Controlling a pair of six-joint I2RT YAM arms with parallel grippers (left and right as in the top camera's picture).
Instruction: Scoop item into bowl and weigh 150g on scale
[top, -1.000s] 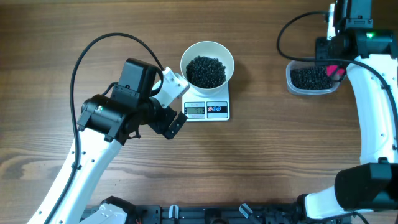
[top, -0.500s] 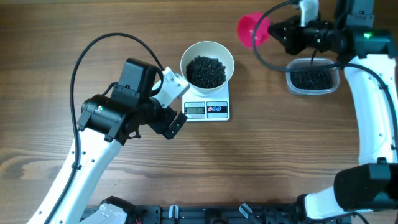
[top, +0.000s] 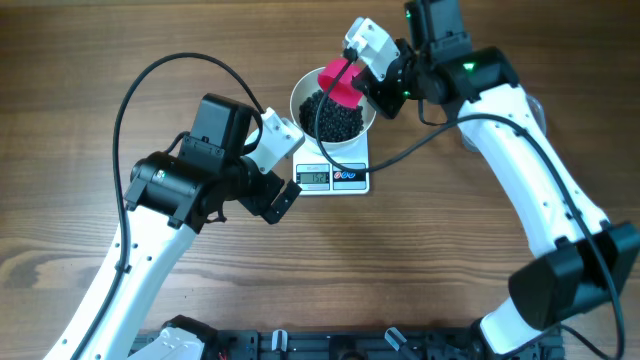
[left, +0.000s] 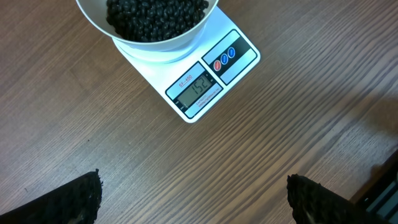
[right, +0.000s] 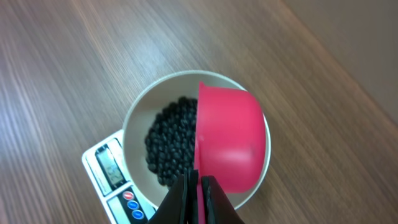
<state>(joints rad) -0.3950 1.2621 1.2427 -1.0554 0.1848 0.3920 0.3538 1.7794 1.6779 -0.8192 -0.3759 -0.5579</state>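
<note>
The white bowl (top: 305, 92) stands on the scale (top: 352, 185) and holds a heap of the black item (top: 335, 122). My right gripper (top: 362, 70) is shut on the handle of a pink scoop (top: 338, 84), which hangs tipped on its side over the bowl. In the right wrist view the scoop (right: 229, 146) covers the right half of the bowl (right: 135, 124), its mouth turned toward the item (right: 166, 146). My left gripper (left: 196, 202) is open over bare wood just in front of the scale (left: 239, 62), whose display reads 152.
A black cable (top: 405, 155) hangs from the right arm past the right edge of the scale. The left arm's cable (top: 150, 80) loops over the table's left part. The arm bases stand along the front edge (top: 330, 345).
My right gripper has swung left from the far right of the table, carrying the pink scoop to above the bowl. The left arm has stayed still.
</note>
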